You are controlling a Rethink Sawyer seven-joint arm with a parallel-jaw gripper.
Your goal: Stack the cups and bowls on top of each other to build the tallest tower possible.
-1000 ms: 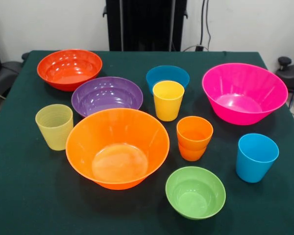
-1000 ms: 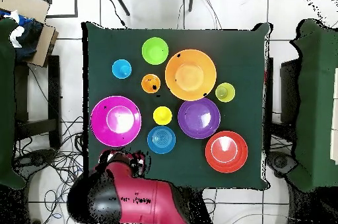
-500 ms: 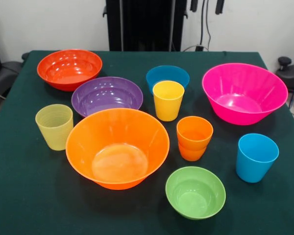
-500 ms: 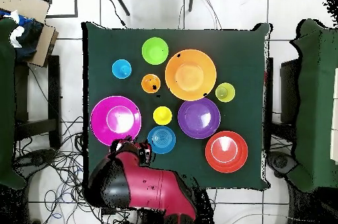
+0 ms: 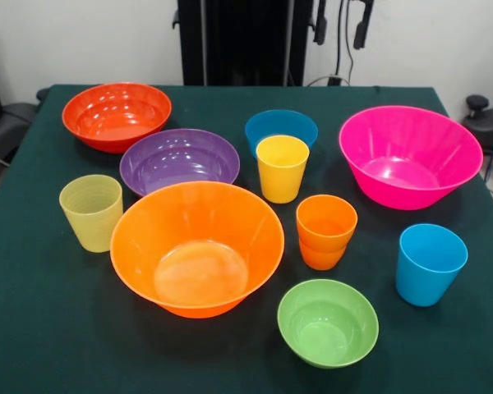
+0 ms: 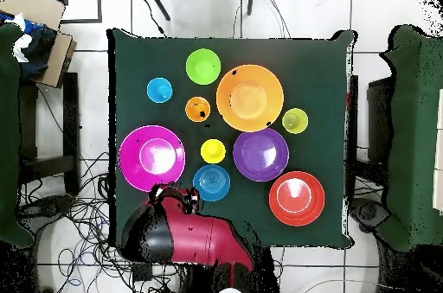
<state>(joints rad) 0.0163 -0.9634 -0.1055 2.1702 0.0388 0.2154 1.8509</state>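
All the cups and bowls stand singly on the green cloth, and no tower is in view. The large orange bowl (image 5: 197, 246) sits front centre, with the purple bowl (image 5: 179, 160) and red-orange bowl (image 5: 117, 115) behind it. The hot pink bowl (image 5: 409, 154) is at the right. The yellow cup (image 5: 282, 167) stands in front of the blue bowl (image 5: 281, 127). The orange cup (image 5: 326, 231), sky blue cup (image 5: 430, 263), lime green bowl (image 5: 328, 322) and ribbed pale cup (image 5: 91, 212) stand apart. My gripper (image 5: 341, 25) (image 6: 173, 196) hangs open and empty, above the table's edge between the pink and blue bowls.
The table (image 6: 329, 56) is square under a dark green cloth. A cardboard box (image 6: 39, 26) and green-covered tables stand beside it, and cables lie on the tiled floor near the robot's base.
The arm has come down, with only a slight move sideways. The gripper's fingertips have come down into the top of the front view. No cup or bowl has moved.
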